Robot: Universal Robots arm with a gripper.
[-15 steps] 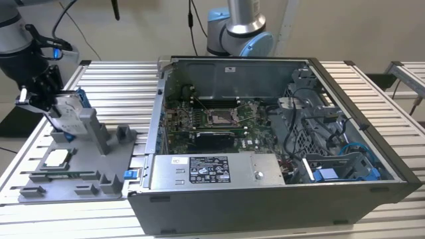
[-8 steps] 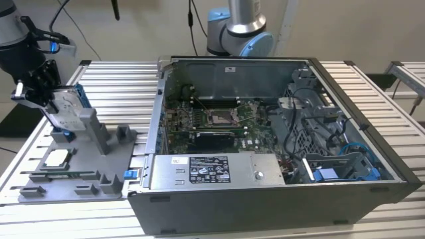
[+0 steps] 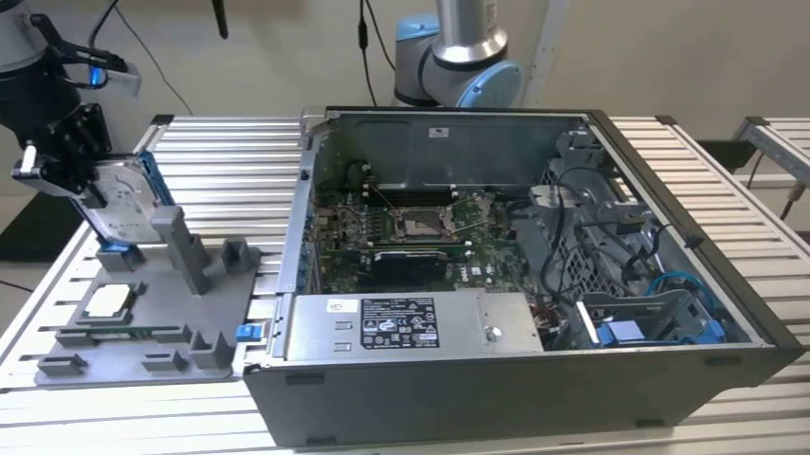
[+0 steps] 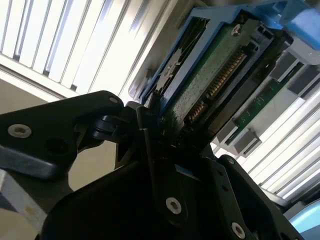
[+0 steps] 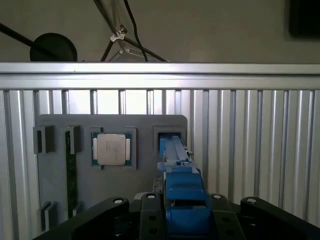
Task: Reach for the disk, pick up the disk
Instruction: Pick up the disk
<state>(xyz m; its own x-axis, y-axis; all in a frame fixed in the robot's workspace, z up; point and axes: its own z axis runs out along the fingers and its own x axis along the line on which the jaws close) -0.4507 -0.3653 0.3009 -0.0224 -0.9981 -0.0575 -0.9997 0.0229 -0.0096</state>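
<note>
The disk (image 3: 127, 185) stands on edge in a slot at the back of the grey fixture (image 3: 158, 318), at the exterior view's left, silver with blue rails. My gripper (image 3: 91, 190) comes in from above and is shut on its upper part. In the second wrist view the disk's (image 4: 210, 80) green circuit-board side and blue rail lie between the black fingers (image 4: 150, 120). In the first wrist view the disk's (image 5: 175, 155) blue edge runs from the fixture slot back into the gripper (image 5: 182, 205).
A small square silver chip (image 5: 112, 149) and a green memory strip (image 5: 71, 175) lie in the fixture. An open computer case (image 3: 708, 313) with a silver labelled box (image 3: 405, 322) stands to the exterior view's right on the slatted table (image 3: 241, 152). Another arm's base (image 3: 456, 57) stands behind it.
</note>
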